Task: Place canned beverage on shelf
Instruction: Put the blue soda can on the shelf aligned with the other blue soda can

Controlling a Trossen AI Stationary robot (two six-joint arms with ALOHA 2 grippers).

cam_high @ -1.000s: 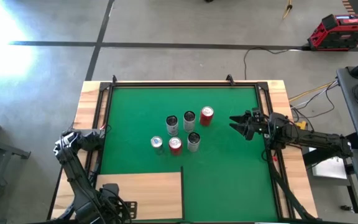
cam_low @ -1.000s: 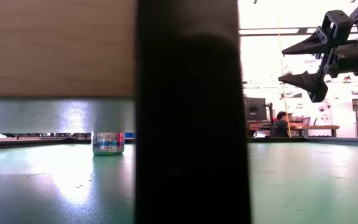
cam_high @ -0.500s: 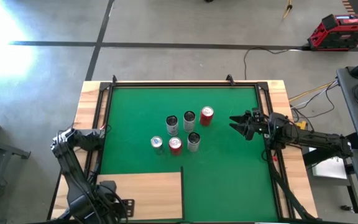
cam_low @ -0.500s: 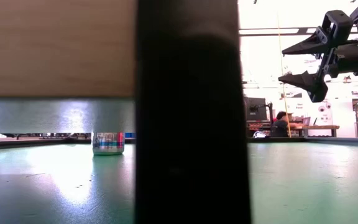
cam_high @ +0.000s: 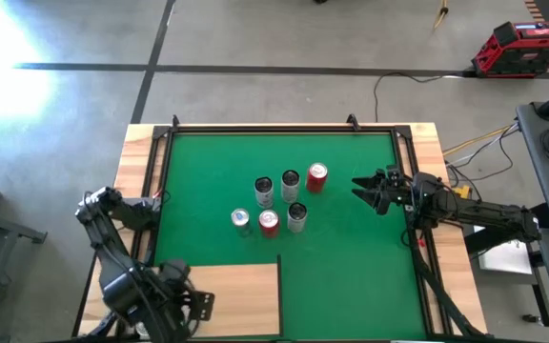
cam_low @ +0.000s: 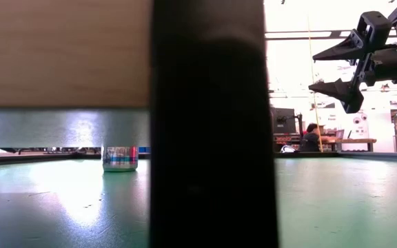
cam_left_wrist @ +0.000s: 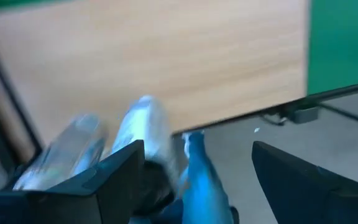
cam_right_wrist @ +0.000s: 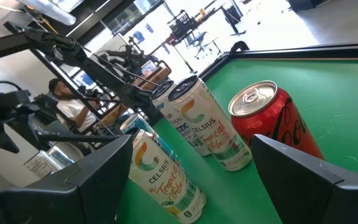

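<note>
Nearest us, the shelf lies at the front left corner of the green mat with no can on it, and the left end effector hangs over its front edge; in the left wrist view we see something pale and silvery between its fingers, too blurred to name, so we cannot tell whether it pinches anything. Mid-mat stand six cans in a tight cluster, the red can at its far right. The right end effector, fingers spread and empty, hovers just right of it; we judge that can the easiest pick, gripped low and carried upright, clear of its neighbours.
</note>
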